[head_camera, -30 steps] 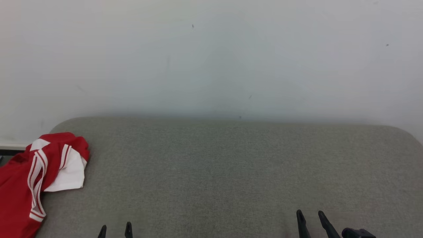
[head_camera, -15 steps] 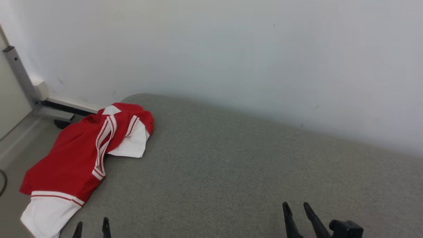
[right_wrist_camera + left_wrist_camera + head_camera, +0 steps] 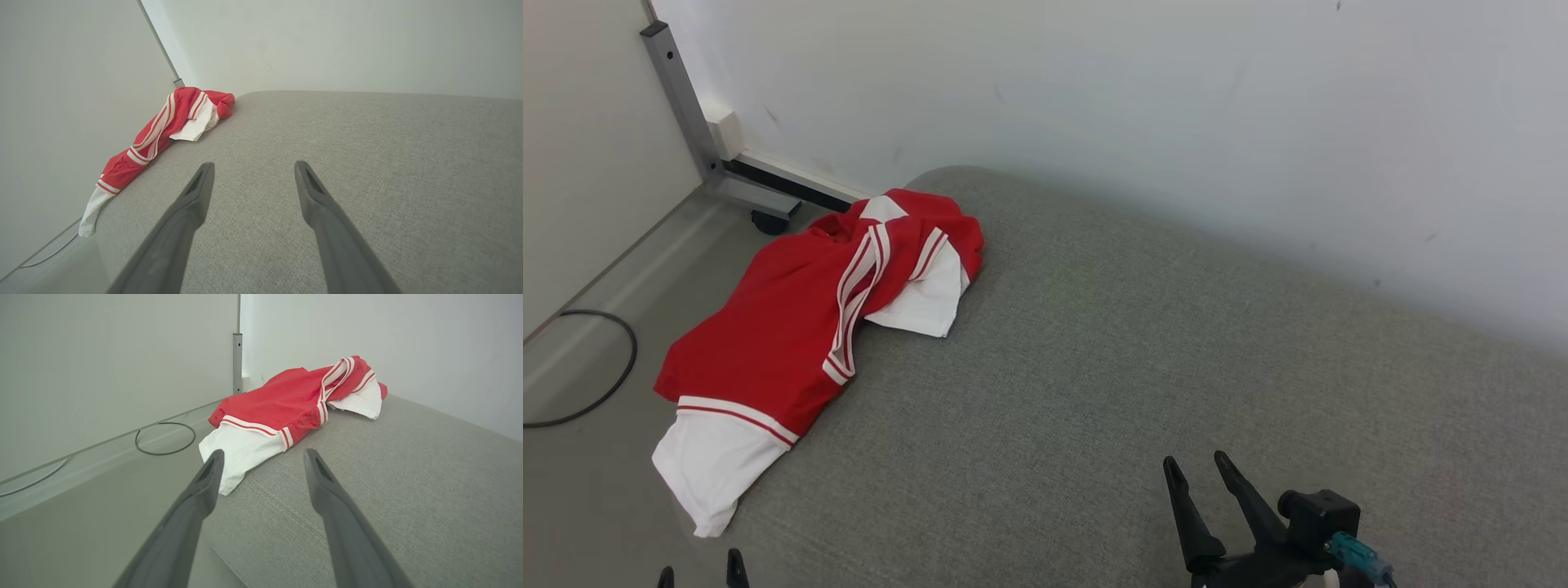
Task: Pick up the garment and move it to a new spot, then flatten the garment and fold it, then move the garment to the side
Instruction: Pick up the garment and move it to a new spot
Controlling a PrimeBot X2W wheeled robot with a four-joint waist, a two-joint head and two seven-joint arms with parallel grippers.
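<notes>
The garment (image 3: 784,327) is red with white stripes and white panels. It lies crumpled at the left end of a grey cushioned surface (image 3: 1135,367), its white end draped over the edge. It also appears in the left wrist view as the garment (image 3: 286,404) and in the right wrist view as the garment (image 3: 163,130). My left gripper (image 3: 701,572) is open at the bottom left, a little short of the garment's white end, with nothing between its fingers. My right gripper (image 3: 1196,469) is open above the bare cushion, well to the right of the garment.
A white wall (image 3: 1176,106) runs behind the cushion. Left of the cushion is the floor with a black cable loop (image 3: 605,367), a metal frame post (image 3: 682,98) and a caster (image 3: 766,220).
The head camera has swung left, so the whole garment, the floor and the frame post have come into view. Both grippers stay open.
</notes>
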